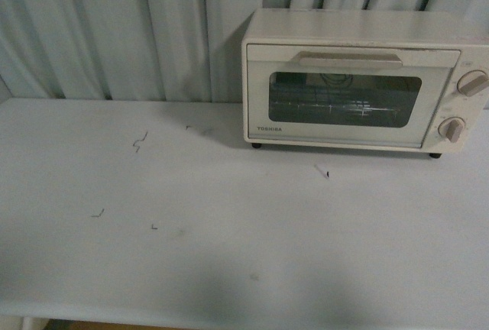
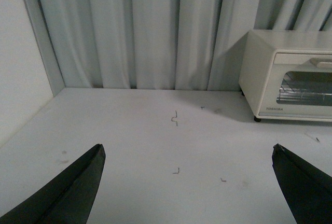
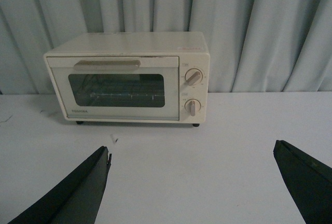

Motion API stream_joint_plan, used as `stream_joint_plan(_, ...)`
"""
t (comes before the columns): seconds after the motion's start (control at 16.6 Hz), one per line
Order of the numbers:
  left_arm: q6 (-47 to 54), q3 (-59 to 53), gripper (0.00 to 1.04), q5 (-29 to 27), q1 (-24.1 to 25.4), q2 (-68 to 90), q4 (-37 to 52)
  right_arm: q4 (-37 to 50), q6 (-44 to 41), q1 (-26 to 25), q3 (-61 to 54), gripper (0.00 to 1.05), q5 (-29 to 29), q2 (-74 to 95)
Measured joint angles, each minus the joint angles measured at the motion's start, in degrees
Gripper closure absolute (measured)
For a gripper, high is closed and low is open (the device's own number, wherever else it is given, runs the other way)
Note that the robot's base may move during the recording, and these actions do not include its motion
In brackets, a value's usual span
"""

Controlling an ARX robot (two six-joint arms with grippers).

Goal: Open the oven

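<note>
The cream-white oven (image 1: 359, 78) stands at the back right of the white table, its glass door shut and its bar handle (image 1: 350, 59) across the top of the door. Two round knobs (image 1: 462, 105) sit on its right side. In the right wrist view the oven (image 3: 127, 78) faces me, well beyond my open right gripper (image 3: 191, 151), with bare table between. My left gripper (image 2: 188, 149) is open over the table's left part, the oven (image 2: 288, 73) far off to its side. Neither arm shows in the front view.
A pale pleated curtain (image 1: 122, 24) hangs behind the table (image 1: 229, 269). Small dark marks (image 1: 140, 143) dot the tabletop. A white wall (image 2: 18, 58) bounds the table's left side. The table's front edge (image 1: 153, 316) runs along the bottom of the front view.
</note>
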Motion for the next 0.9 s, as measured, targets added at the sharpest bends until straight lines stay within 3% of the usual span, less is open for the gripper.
stream_joint_plan(0.9,0.02,0.0,0.07,0.0,0.0,0.0,-0.07,-0.13,0.0,0.0,0.0,0.06,0.0,0.0)
